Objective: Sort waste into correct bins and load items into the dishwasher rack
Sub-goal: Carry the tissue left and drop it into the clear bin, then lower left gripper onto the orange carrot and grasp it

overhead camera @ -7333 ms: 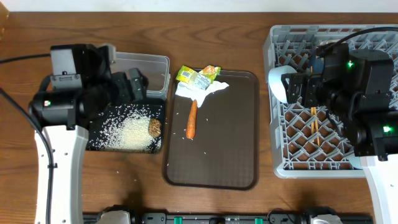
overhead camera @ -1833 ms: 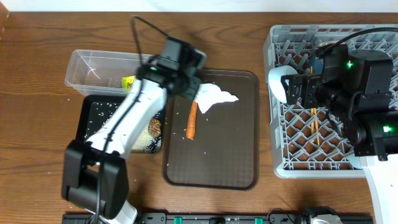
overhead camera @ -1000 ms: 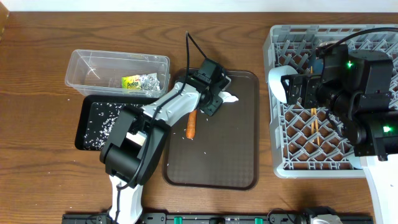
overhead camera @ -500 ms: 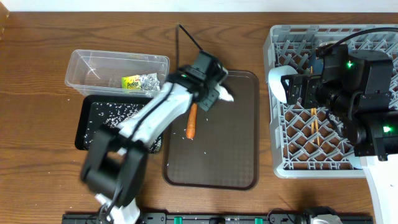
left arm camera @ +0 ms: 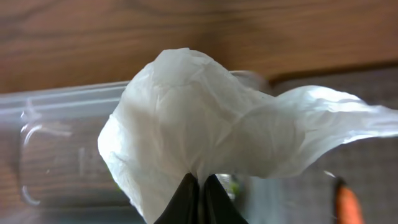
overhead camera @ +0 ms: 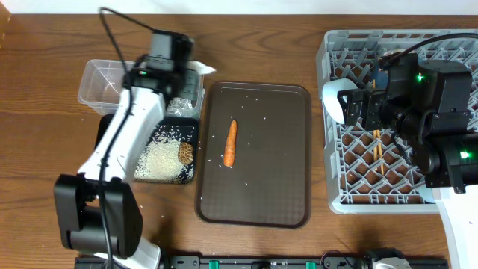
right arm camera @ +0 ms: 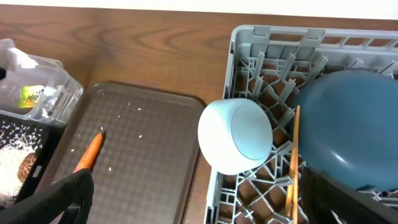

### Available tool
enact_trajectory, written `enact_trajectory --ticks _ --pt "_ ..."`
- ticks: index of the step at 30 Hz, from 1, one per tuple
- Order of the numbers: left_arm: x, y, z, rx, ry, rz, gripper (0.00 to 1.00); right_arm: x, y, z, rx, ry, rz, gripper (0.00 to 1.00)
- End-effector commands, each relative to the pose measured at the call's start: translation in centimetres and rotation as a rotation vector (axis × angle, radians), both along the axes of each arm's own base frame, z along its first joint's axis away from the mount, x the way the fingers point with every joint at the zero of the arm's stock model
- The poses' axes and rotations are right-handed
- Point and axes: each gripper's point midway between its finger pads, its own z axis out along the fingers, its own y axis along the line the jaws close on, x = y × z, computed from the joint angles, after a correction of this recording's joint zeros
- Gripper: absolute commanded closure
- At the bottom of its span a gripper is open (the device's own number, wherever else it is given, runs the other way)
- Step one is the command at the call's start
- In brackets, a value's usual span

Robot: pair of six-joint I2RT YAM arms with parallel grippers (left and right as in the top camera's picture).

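Note:
My left gripper (overhead camera: 193,73) is shut on the crumpled white napkin (left arm camera: 205,124), pinching its lower fold between the black fingertips (left arm camera: 186,196). The napkin (overhead camera: 202,69) hangs over the right end of the clear tub (overhead camera: 104,78). A green-yellow wrapper (right arm camera: 31,96) lies in that tub. The black bin (overhead camera: 123,134) holds rice and a brown lump (overhead camera: 187,153). An orange carrot (overhead camera: 230,142) lies on the dark tray (overhead camera: 276,187). My right gripper (right arm camera: 196,183) stands open above the left side of the grey rack (overhead camera: 336,202).
In the rack lie a white bowl (right arm camera: 239,134) on its side, a dark-blue plate (right arm camera: 348,124) and wooden chopsticks (right arm camera: 292,162). Loose rice grains (overhead camera: 246,97) dot the tray. The black bin sits directly in front of the clear tub, to the tray's left.
My left gripper has closed on the napkin, lifted it off the tray's top-left corner and carried it left to the clear tub. The right arm has not moved.

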Motion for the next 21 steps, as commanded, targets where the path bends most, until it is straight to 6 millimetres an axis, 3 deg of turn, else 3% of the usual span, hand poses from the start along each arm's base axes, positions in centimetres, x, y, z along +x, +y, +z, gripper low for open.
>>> enact_trajectory --ticks 1,2,4,5,10,15,18,21 --pt "0.4 1.2 -1.2 -0.042 0.027 0.042 0.90 -0.1 0.5 0.2 0.015 -0.001 0.008 0.01" --pt "0.4 1.6 -1.3 -0.042 0.030 0.050 0.83 -0.1 0.5 0.2 0.015 -0.001 0.008 0.01" --pt "0.2 1.9 -1.3 -0.040 0.039 0.055 0.58 -0.1 0.5 0.2 0.015 -0.001 0.008 0.01" --pt "-0.1 1.9 -1.2 -0.040 0.046 0.055 0.55 -0.1 0.5 0.2 0.015 -0.001 0.008 0.01" --pt "-3.2 0.1 0.1 -0.066 0.112 0.004 0.53 -0.1 0.5 0.2 0.015 -0.001 0.008 0.01" --pt "-6.1 -1.8 2.6 -0.115 0.124 0.015 0.49 -0.1 0.5 0.2 0.015 -0.001 0.008 0.01" --pt "-7.4 -4.6 3.6 -0.229 0.143 -0.044 0.48 -0.1 0.5 0.2 0.015 -0.001 0.008 0.01" --pt "-9.1 -7.7 3.2 -0.297 0.207 -0.133 0.49 -0.1 0.5 0.2 0.015 -0.001 0.008 0.01"
